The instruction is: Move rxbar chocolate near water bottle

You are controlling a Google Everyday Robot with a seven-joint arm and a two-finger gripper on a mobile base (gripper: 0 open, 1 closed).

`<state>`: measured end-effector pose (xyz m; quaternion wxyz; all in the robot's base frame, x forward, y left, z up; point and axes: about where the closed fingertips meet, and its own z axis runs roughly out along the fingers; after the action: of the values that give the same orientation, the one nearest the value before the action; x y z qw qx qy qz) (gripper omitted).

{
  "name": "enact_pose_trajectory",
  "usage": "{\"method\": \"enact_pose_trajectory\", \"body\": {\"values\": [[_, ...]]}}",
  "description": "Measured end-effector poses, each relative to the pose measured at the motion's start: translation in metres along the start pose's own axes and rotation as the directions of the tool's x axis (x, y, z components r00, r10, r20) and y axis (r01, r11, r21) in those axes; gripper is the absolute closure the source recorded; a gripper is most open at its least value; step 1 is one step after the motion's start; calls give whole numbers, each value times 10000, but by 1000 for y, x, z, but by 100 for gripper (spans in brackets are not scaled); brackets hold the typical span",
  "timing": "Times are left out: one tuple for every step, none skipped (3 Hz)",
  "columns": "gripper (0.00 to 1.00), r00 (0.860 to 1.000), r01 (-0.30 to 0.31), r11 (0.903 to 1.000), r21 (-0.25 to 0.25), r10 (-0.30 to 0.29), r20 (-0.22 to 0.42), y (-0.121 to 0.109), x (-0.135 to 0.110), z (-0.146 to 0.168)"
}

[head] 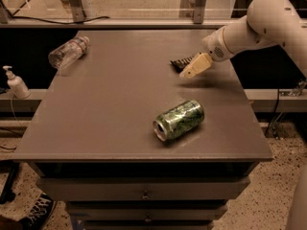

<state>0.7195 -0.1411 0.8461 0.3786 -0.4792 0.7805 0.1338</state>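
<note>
On the dark grey surface's [120, 95] far right, our tan-tipped hand [194, 66] meets the small flat black rxbar chocolate [178, 62], grip we cannot tell, so a shallow pinch could drop it well short of the clear crinkled plastic water bottle [68, 51] far left.

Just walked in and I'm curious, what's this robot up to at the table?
The robot's gripper is at the dark chocolate bar near the table's far right edge. The water bottle lies on its side at the far left corner, well apart from the bar. A green can lies near the front.
</note>
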Motion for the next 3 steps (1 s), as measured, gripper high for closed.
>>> {"method": "enact_pose_trajectory", "body": {"values": [[14, 9997, -242, 9997, -45, 242, -102, -3, 6, 4], [38, 9988, -453, 9989, -141, 450, -202, -5, 8, 6], [61, 9979, -576, 9981, -234, 569, -307, -5, 10, 7]]}}
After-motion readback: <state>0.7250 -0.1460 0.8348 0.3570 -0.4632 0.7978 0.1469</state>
